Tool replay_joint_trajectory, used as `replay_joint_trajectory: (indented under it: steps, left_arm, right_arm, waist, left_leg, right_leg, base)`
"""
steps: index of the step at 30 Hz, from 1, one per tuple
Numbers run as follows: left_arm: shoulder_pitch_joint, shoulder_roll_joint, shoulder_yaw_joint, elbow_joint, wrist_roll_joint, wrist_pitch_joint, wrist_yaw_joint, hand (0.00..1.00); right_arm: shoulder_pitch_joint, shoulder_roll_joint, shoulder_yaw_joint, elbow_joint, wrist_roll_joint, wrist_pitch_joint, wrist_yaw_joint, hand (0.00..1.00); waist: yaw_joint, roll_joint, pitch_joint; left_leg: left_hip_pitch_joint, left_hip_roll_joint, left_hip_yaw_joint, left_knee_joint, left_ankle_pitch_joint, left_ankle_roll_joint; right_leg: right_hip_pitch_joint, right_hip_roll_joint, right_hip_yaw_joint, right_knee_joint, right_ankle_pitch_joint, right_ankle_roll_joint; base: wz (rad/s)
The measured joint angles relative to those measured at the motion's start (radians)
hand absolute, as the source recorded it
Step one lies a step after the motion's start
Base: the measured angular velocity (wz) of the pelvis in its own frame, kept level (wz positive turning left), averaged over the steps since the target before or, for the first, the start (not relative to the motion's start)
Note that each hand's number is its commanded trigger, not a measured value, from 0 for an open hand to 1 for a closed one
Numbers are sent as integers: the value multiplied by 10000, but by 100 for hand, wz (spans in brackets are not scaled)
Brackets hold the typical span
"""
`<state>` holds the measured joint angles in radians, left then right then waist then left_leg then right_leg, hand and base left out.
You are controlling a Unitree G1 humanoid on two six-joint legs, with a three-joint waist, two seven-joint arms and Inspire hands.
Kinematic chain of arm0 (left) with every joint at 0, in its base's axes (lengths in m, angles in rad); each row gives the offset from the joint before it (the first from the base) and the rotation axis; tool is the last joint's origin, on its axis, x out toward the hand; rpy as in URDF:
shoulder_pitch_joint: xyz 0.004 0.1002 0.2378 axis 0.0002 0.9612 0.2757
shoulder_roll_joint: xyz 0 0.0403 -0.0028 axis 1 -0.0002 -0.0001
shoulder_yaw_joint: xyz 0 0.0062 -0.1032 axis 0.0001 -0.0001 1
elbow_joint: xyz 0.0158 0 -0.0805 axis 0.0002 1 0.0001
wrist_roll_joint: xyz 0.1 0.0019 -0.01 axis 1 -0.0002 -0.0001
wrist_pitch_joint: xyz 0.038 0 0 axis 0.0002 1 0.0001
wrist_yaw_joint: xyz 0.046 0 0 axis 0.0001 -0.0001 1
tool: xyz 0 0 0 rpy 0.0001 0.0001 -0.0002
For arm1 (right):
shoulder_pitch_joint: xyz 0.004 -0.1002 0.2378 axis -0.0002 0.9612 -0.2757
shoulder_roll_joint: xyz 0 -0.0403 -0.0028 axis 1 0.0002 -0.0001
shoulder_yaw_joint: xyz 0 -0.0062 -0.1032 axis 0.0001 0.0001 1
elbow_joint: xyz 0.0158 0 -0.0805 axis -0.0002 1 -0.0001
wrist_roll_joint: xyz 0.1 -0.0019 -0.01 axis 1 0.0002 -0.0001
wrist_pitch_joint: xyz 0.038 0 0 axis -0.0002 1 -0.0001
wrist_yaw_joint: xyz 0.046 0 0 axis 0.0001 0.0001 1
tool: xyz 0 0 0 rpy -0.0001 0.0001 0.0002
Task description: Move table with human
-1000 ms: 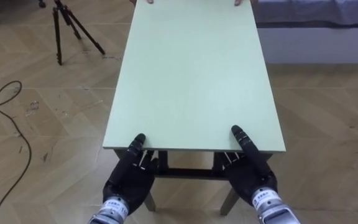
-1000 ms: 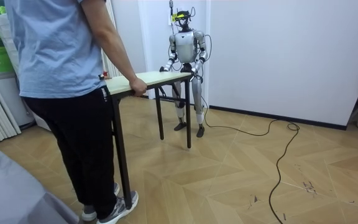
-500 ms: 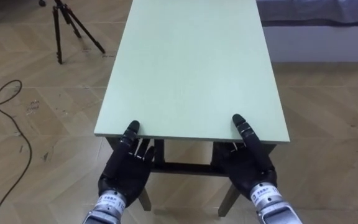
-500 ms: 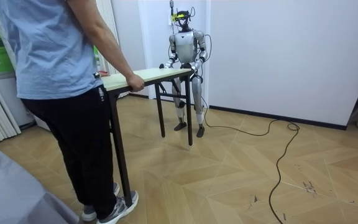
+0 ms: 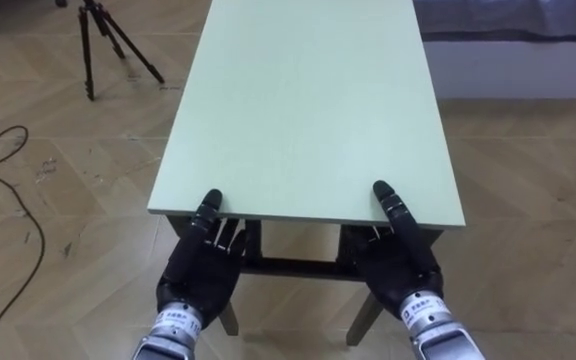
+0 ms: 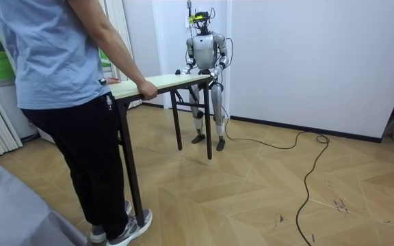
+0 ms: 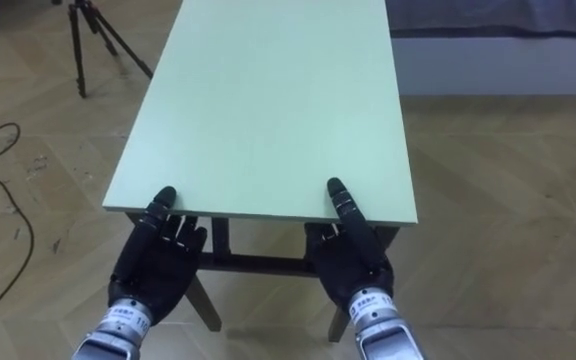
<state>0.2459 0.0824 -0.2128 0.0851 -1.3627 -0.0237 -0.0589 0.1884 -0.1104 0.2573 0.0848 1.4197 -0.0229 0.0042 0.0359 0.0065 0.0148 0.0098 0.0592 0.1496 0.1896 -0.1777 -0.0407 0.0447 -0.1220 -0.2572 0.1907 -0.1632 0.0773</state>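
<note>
1. One black tripod point(image 5: 103, 45), standing on the wood floor at my far left, well apart from the table.
2. One left hand point(image 5: 200, 270), mine, at the left corner of the table's near short edge. The thumb lies on top of the board and the fingers run beneath it, so the edge is pinched between them.
3. One table point(image 5: 308, 100), pale green top on dark legs, set lengthways straight ahead of me. Its near end is in my two hands, and its far end runs out of the eye views.
4. One right hand point(image 5: 396, 268), mine, at the right corner of the same edge, set like the left: thumb over the top, fingers under, the board nipped between.
5. One low couch or bed point(image 5: 513, 55), white side and grey top, on the floor at my far right, beside the table's far end.
6. Room view, from its left:
   - One person point(image 6: 60, 82) in a blue shirt and dark trousers stands at the table's other end, with the person's hand point(image 6: 147, 90) closed over its edge.
   - The table lies between us.
   - I stand upright at my end, near the white wall.
</note>
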Motion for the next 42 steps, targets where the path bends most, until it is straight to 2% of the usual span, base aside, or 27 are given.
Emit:
replay_joint_trajectory:
  steps: [11, 14, 16, 17, 19, 20, 21, 22, 23, 24, 25, 26, 27, 28, 29, 30, 31, 32, 33, 35, 36, 38, 41, 42]
  left_arm:
    - [17, 59, -10, 44, -79, 61, 0, 100]
    - [16, 63, -6, 41, 13, 81, -1, 100]
    - [3, 101, -6, 41, 41, 84, -16, 100]
    - [-74, 103, -39, 50, 43, 90, -21, 100]
    - [-91, 58, -64, 66, 125, 84, -79, 100]
    - [-96, 39, -19, 86, 187, 87, -107, 100]
    - [-53, -129, 15, 203, 182, 99, -225, 100]
    - [40, -211, 55, 260, 174, 96, -329, 100]
    - [426, -332, 119, 266, 56, 95, -563, 100]
    - [697, -359, 121, 258, -79, 174, -808, 100]
    - [776, -358, 121, 236, -121, 227, -889, 100]
    - [863, -336, 122, 144, -227, 283, -1008, 100]
    - [823, -332, 121, 97, -249, 321, -1020, 100]
    - [592, -321, 120, 74, -253, 421, -1020, 100]
    - [293, -324, 115, 92, -203, 527, -1018, 100]
    - [114, -297, 103, 113, -200, 594, -1009, 100]
    - [65, -287, 93, 115, -200, 606, -1004, 100]
    - [2, -249, 52, 105, -202, 611, -1003, 100]
    - [-68, -203, 21, 108, -188, 611, -995, 100]
    - [-169, -170, 48, 160, -173, 602, -872, 100]
    - [-177, -129, 54, 161, -186, 602, -795, 100]
    - [-171, -138, 26, 160, -189, 620, -736, 100]
    - [-212, -227, -9, 177, -148, 680, -532, 100]
    - [-213, -227, -35, 221, -149, 680, -513, 100]
  right_arm:
    - [21, -102, 7, 14, 158, 30, 152, 100]
    - [-14, -85, 11, 200, 212, 29, 350, 100]
    - [9, -77, 3, 211, 292, 42, 393, 100]
    - [20, -81, 4, 212, 307, 42, 427, 100]
    - [24, -85, -9, 218, 333, 32, 504, 100]
    - [31, -139, -48, 216, 291, 2, 587, 100]
    - [-36, -192, -40, 226, 238, -9, 610, 100]
    - [-80, -232, -27, 261, 186, 25, 607, 100]
    - [-109, -246, 17, 286, 98, 150, 542, 100]
    - [-83, -240, -1, 264, -61, 205, 541, 100]
    - [-78, -241, -41, 237, -164, 238, 544, 100]
    - [-82, -241, -85, 163, -219, 280, 559, 100]
    - [-83, -215, -137, 120, -214, 281, 571, 100]
    - [-131, -149, -301, 50, -192, 280, 579, 100]
    - [-172, -111, -506, -16, -185, 283, 581, 100]
    - [-168, -143, -633, -61, -185, 284, 581, 100]
    - [-138, -134, -673, -88, -186, 284, 586, 100]
    - [-15, -100, -743, -138, -205, 284, 676, 100]
    - [38, -102, -794, -138, -287, 283, 748, 100]
    - [50, -50, -816, -117, -397, 301, 753, 100]
    - [94, 29, -812, -118, -513, 288, 798, 100]
    - [131, 56, -832, -94, -516, 266, 801, 100]
    - [122, 49, -935, -46, -616, 276, 801, 100]
    - [70, 25, -963, 51, -607, 296, 825, 100]
  waist:
    - [6, -41, 19]
    - [60, -114, 38]
    - [121, -149, 36]
    - [263, -184, 34]
    - [429, -177, 25]
    - [503, -151, 18]
    - [652, -16, 19]
    - [813, 82, 21]
    - [914, 285, -33]
    - [726, 503, -106]
    - [604, 589, -113]
    - [217, 668, -109]
    - [93, 717, -104]
    - [-106, 626, -13]
    - [-121, 594, 38]
    - [-151, 591, 48]
    - [-214, 591, 48]
    - [-362, 630, 42]
    - [-406, 653, 56]
    - [-406, 724, 91]
    - [-468, 750, 96]
    - [-591, 800, 106]
    - [-590, 772, 119]
    - [-558, 768, 118]
  left_leg:
    - [-16, 17, -147, 82, 3, 5]
    - [-232, 65, -191, 462, -2, -3]
    - [-541, 190, -336, 962, -33, -52]
    - [-846, 272, -753, 1332, -34, -56]
    - [-1255, 394, -1288, 1774, 10, -133]
    - [-1397, 496, -1241, 1879, 51, -265]
    - [-1568, 698, -1024, 2720, -259, -400]
    - [-1596, 788, -913, 3529, -524, -413]
    - [-1568, 873, -856, 5158, -844, -432]
    - [-1473, 830, -977, 6252, -864, -425]
    - [-1342, 801, -960, 6467, -867, -427]
    - [-990, 780, -984, 6306, -951, -409]
    - [-780, 803, -987, 5972, -1149, -378]
    - [-401, 819, -996, 5032, -1626, -426]
    - [-179, 775, -985, 4125, -1971, -356]
    - [-56, 687, -990, 3305, -2113, -311]
    - [-2, 636, -995, 2964, -2116, -303]
    - [51, 524, -1056, 2439, -2101, -277]
    - [38, 422, -1075, 2120, -2082, -239]
    - [58, 265, -1136, 1801, -1963, 44]
    - [99, 163, -1109, 1619, -1825, 280]
    - [174, 96, -950, 1288, -1698, 501]
    - [107, -186, -875, 1171, -1433, 638]
    - [44, -243, -722, 1179, -1372, 685]
  right_leg:
    - [-60, -8, 57, 272, -17, 20]
    - [-115, 22, 68, 344, -69, -69]
    - [-259, 163, 121, 453, -147, -269]
    - [-467, 416, 157, 647, -243, -523]
    - [-613, 747, 183, 636, -225, -845]
    - [-796, 799, 26, 590, -255, -975]
    - [-1008, 762, -353, 746, -288, -1163]
    - [-1060, 806, -598, 871, -294, -1246]
    - [-931, 967, -1155, 824, -296, -1403]
    - [-849, 1083, -1609, 834, -311, -1482]
    - [-826, 1132, -1797, 857, -317, -1492]
    - [-842, 1175, -2162, 942, -336, -1523]
    - [-893, 1152, -2292, 1064, -338, -1527]
    - [-1090, 1044, -2523, 1364, -342, -1533]
    - [-1324, 970, -2578, 1584, -342, -1533]
    - [-1521, 892, -2495, 1675, -311, -1490]
    - [-1626, 858, -2331, 1701, -248, -1467]
    - [-1851, 809, -1942, 1706, -87, -1373]
    - [-2031, 714, -1815, 1752, 10, -1288]
    - [-2090, 582, -1797, 1728, 172, -1261]
    - [-2092, 496, -1791, 1668, 288, -1260]
    - [-2100, 424, -1810, 1523, 481, -1257]
    - [-2288, 167, -1677, 1571, 713, -1260]
    - [-2374, 142, -1575, 1522, 848, -1273]
  base:
    - [2]
    - [4]
    - [6]
    - [0]
    - [-4]
    - [-27]
    - [-50]
    - [-94]
    - [-76]
    - [-46]
    - [28]
    - [50]
    - [71]
    - [60]
    - [59]
    - [42]
    - [49]
    - [46]
    - [37]
    - [11]
    - [8]
    - [7]
    - [-6]
    - [-18]
